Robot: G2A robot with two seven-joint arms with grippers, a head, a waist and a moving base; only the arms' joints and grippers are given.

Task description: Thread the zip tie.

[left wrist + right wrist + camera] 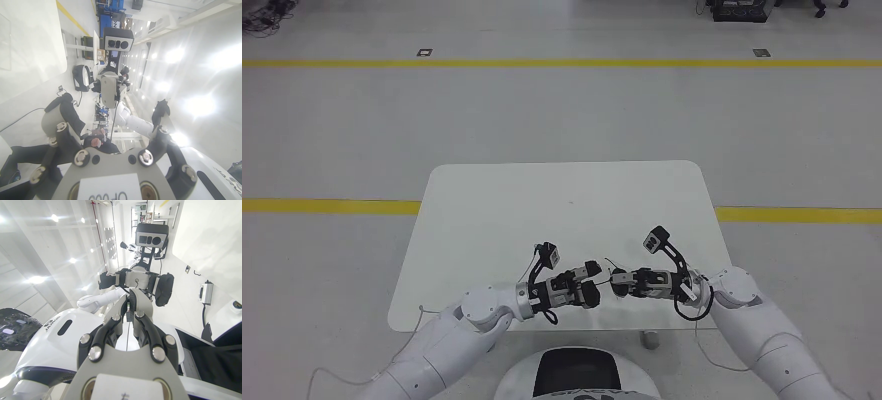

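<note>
Overhead, left tool (594, 280) agape, right tool (617, 283) pinching one zip tie (128, 336)

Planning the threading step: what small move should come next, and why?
Probably ease the open, empty left claw toward the right claw and close it on the free end of the zip tie. The right claw is pinched on that thin dark strip, and the two claws face each other, just apart, above the near edge of the table.
</note>
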